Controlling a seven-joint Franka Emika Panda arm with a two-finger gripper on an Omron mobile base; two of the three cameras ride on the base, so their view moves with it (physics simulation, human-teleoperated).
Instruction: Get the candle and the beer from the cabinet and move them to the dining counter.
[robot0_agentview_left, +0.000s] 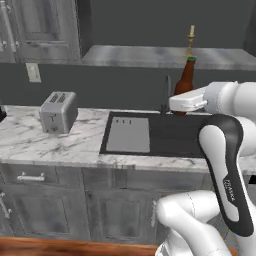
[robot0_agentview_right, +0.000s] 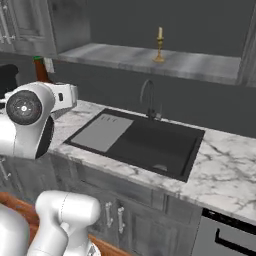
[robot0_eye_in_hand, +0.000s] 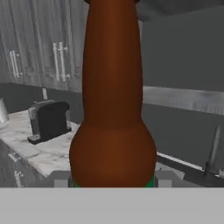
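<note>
- the beer (robot0_agentview_left: 184, 84), a brown glass bottle with a green cap, is seen held upright in the gripper (robot0_agentview_left: 179, 106), in front of the counter and out of the cabinet (robot0_agentview_left: 165, 55).
- in the hand view the beer (robot0_eye_in_hand: 113, 109) is seen very close, rising between the two grey finger pads (robot0_eye_in_hand: 61, 178) at its lower body; the jaws are closed on it, with a strip of green label visible just above them.
- in the right base view only the bottle's neck and cap (robot0_agentview_right: 40, 69) are seen, above the arm's white wrist.
- the candle (robot0_agentview_left: 191, 42), a cream stick in a golden brass holder, is left standing upright on the marbled shelf floor of the cabinet, behind and above the bottle.
- in the right base view the candle (robot0_agentview_right: 159, 46) is seen alone on that shelf (robot0_agentview_right: 150, 60), above the tap (robot0_agentview_right: 148, 100).
- a grey toaster (robot0_agentview_left: 58, 112) is seen on the marble counter (robot0_agentview_left: 50, 142) left of the sink, well apart from the bottle.
- a dark coffee machine (robot0_eye_in_hand: 49, 120) is seen on the counter in the hand view.
</note>
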